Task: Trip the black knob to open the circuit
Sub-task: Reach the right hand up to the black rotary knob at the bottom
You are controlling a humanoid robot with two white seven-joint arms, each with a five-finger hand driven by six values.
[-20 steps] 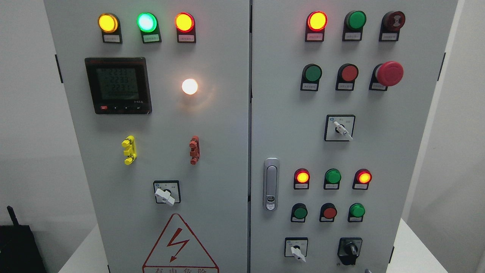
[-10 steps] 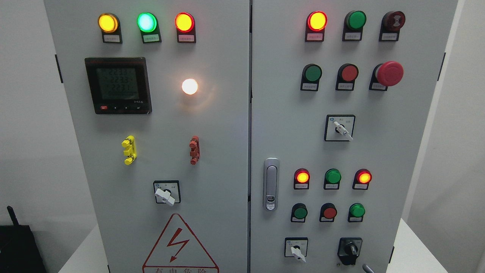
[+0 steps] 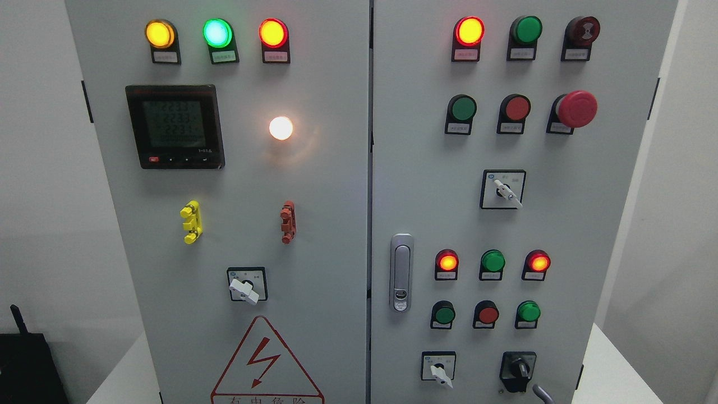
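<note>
The black knob (image 3: 518, 369) sits at the lower right of the cabinet's right door (image 3: 611, 235), untouched; tripping remains undone. Only a grey sliver (image 3: 539, 391) shows beside it; fingers' state cannot be told.

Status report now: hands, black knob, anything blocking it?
No hand clearly in view. Black knob untouched, low on right door. Grey tip at bottom edge beside it; nothing covers it.

The warning triangle (image 3: 267, 363) at 6 o'clock is cut off by the bottom edge. A grey tip (image 3: 541, 392) at 5 o'clock of the black knob (image 3: 518, 370) is cropped, unidentifiable. Button labels are too small to read.
</note>
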